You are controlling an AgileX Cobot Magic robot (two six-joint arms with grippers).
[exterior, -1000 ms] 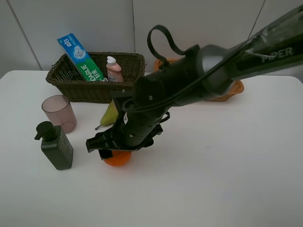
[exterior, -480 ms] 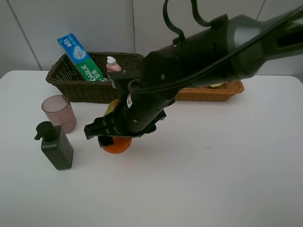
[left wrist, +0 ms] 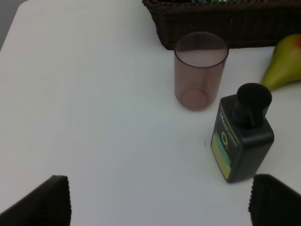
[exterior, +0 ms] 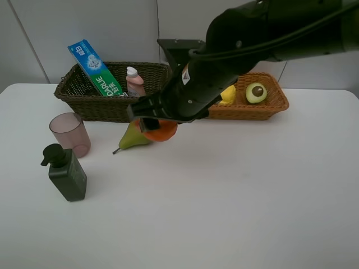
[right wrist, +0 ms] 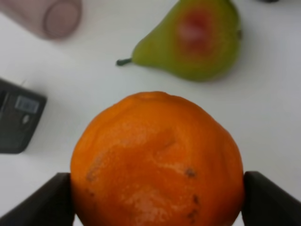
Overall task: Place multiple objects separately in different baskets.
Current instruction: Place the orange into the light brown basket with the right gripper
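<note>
My right gripper (exterior: 152, 126) is shut on the orange (exterior: 161, 130) and holds it in the air above the pear (exterior: 132, 137); the orange (right wrist: 157, 160) fills the right wrist view, with the pear (right wrist: 194, 38) at the top of that view. The dark basket (exterior: 88, 98) holds the toothpaste box (exterior: 95, 68) and pink bottle (exterior: 134, 82). The tan basket (exterior: 268, 110) holds the lemon (exterior: 228, 94) and avocado half (exterior: 256, 92). The pink cup (exterior: 70, 133) and pump bottle (exterior: 66, 173) stand at the left, also in the left wrist view: cup (left wrist: 200, 70), bottle (left wrist: 242, 133). My left gripper (left wrist: 160, 200) is open above the table.
The white table (exterior: 235, 196) reaches to a pale wall behind the baskets. The right arm's dark body (exterior: 252, 39) hangs over the space between the two baskets.
My right gripper has lifted the orange off the table and carried it up and to the right, uncovering the pear and the tan basket's contents.
</note>
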